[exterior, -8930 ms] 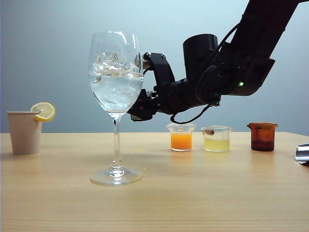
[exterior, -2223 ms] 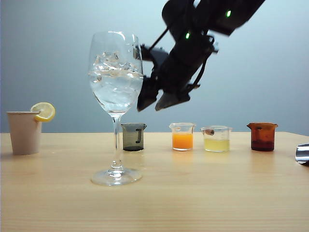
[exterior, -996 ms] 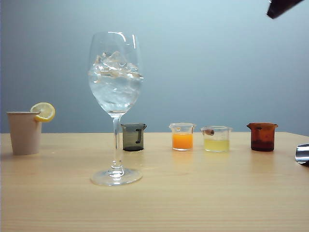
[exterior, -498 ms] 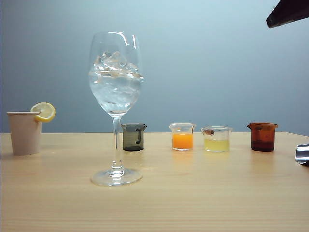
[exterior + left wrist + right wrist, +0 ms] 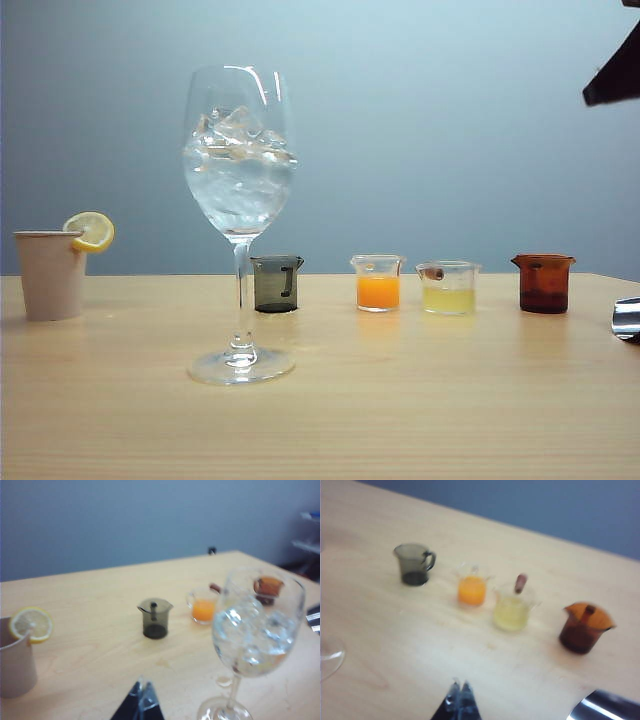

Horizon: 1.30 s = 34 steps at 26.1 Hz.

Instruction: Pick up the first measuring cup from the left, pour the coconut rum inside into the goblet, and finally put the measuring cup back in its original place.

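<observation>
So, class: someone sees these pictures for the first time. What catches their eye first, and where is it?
The tall goblet with ice, front left of the table, towers over everything. Behind it runs a row of small cups: the first measuring cup, smoky grey, then the orange cup. Both shut grippers, left and right, hang above the table.

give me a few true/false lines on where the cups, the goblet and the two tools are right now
1. The first measuring cup stands upright on the table, held by nothing. True.
2. The goblet is empty. False: its bowl holds ice cubes and clear liquid.
3. The right tool is shut on the orange cup. False: it is shut on nothing, above the table, and the cup of orange liquid stands free.
4. A lemon slice sits on the paper cup's rim. True.
5. The left tool touches the goblet. False: it hangs clear of it, jaws together.
</observation>
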Available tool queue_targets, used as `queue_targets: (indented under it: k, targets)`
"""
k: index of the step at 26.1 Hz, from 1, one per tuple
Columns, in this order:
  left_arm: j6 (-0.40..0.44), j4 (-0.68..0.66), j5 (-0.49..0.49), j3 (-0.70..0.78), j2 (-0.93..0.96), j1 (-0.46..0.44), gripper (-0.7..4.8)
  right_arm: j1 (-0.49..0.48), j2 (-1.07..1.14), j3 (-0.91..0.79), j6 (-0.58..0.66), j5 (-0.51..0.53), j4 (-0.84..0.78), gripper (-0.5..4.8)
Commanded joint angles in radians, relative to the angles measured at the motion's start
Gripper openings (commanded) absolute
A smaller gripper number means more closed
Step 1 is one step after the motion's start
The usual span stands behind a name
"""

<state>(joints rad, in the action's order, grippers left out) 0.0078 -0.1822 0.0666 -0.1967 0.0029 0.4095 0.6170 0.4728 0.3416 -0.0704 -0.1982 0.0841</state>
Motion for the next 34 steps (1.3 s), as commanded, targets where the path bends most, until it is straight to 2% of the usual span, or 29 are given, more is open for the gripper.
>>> queue_targets:
  k: [1,7,13,15,17,19,24,27,30,34]
  targets:
    - [-0.024,0.061,-0.001,0.041,0.0,-0.002,-0.06,0.0,0.0,0.003,0.014,0.01,0.017,0.0]
    - [-0.049,0.211,0.006,0.092,0.0,-0.002,-0.06,0.0,0.0,0.003,0.014,0.016,0.017,0.0]
    - [-0.047,0.239,-0.005,0.111,0.0,-0.002,-0.06,0.0,0.0,0.003,0.014,0.016,0.017,0.0]
    - [-0.045,0.257,-0.04,0.126,0.0,-0.009,-0.06,0.0,0.0,0.003,0.014,0.016,0.017,0.0]
    - [-0.047,0.286,-0.051,0.147,0.0,-0.046,-0.06,0.0,0.0,0.004,0.014,0.017,0.016,0.0]
    - [-0.048,0.37,-0.051,0.189,0.0,-0.143,-0.06,0.0,0.0,0.004,0.014,0.017,0.017,0.0]
    - [-0.045,0.344,-0.055,0.19,0.0,-0.265,-0.06,0.0,0.0,0.003,0.014,0.016,0.017,0.0]
    - [-0.042,0.266,-0.055,0.19,0.0,-0.384,-0.06,0.0,0.0,0.003,0.014,0.016,0.017,0.0]
    - [-0.042,0.236,-0.065,0.19,0.0,-0.422,-0.06,0.0,0.0,0.004,0.014,0.016,0.017,0.0]
    - [-0.042,0.204,-0.101,0.19,0.0,-0.414,-0.06,0.0,0.0,0.004,0.014,0.017,0.017,0.0]
